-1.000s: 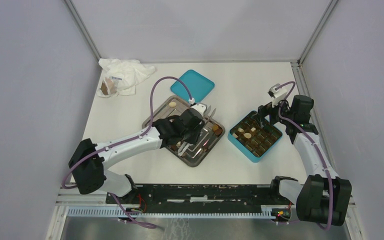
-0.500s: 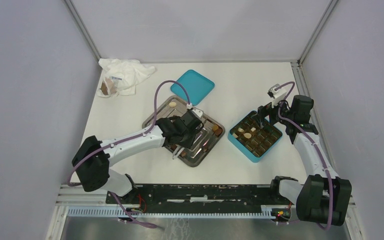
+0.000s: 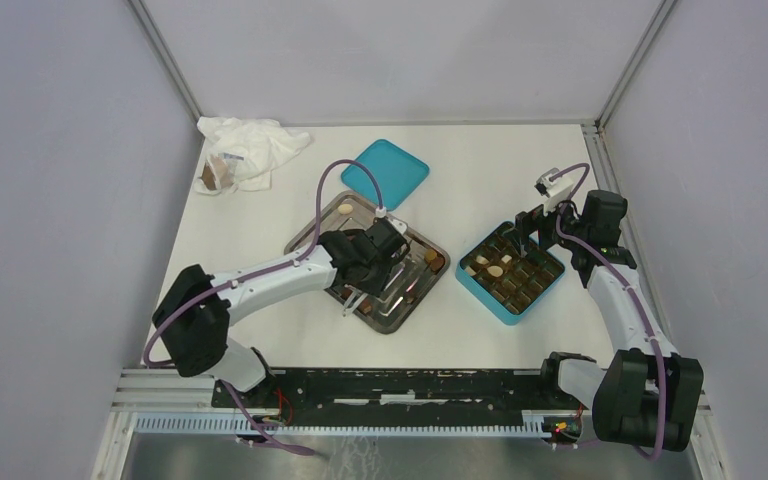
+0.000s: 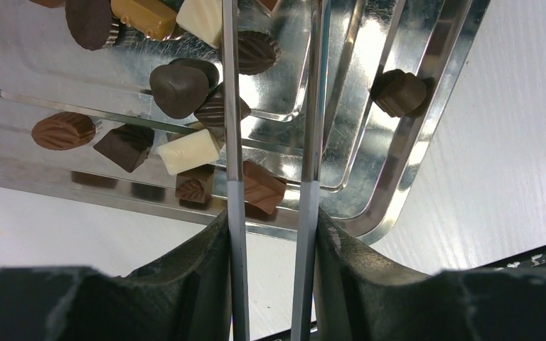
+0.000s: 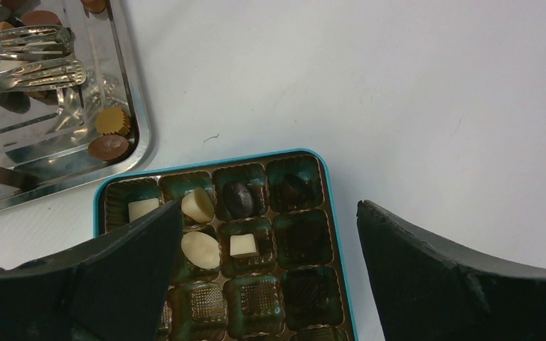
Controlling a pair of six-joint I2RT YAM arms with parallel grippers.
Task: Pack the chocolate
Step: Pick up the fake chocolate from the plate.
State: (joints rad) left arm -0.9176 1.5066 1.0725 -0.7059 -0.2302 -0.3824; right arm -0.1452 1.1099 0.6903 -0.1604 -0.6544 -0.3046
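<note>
Chocolate pieces in dark, light brown and white lie on the steel tray (image 3: pixel 310 238). My left gripper (image 3: pixel 368 258) is shut on metal tongs (image 4: pixel 232 106), whose two arms reach out over the tray (image 4: pixel 35 67). A light brown cube (image 4: pixel 263 186) sits between the tong arms, with a white cube (image 4: pixel 188 150) and dark pieces (image 4: pixel 178 89) just to its left. One dark piece (image 4: pixel 398 92) lies alone on the tray's stepped rim. My right gripper (image 5: pixel 270 206) hangs open above the teal box (image 5: pixel 213 158), which holds several white pieces (image 5: pixel 200 249) and dark ones (image 5: pixel 238 197).
The teal lid (image 3: pixel 385 172) lies behind the tray. A crumpled white plastic bag (image 3: pixel 250 148) with a brown lump (image 3: pixel 212 175) sits at the back left corner. The teal box (image 3: pixel 480 292) stands right of the tray. Walls enclose the table on three sides.
My left gripper has shifted a little to the left over the tray with the tongs, whose tips swung toward the tray's near side. The right arm has not moved.
</note>
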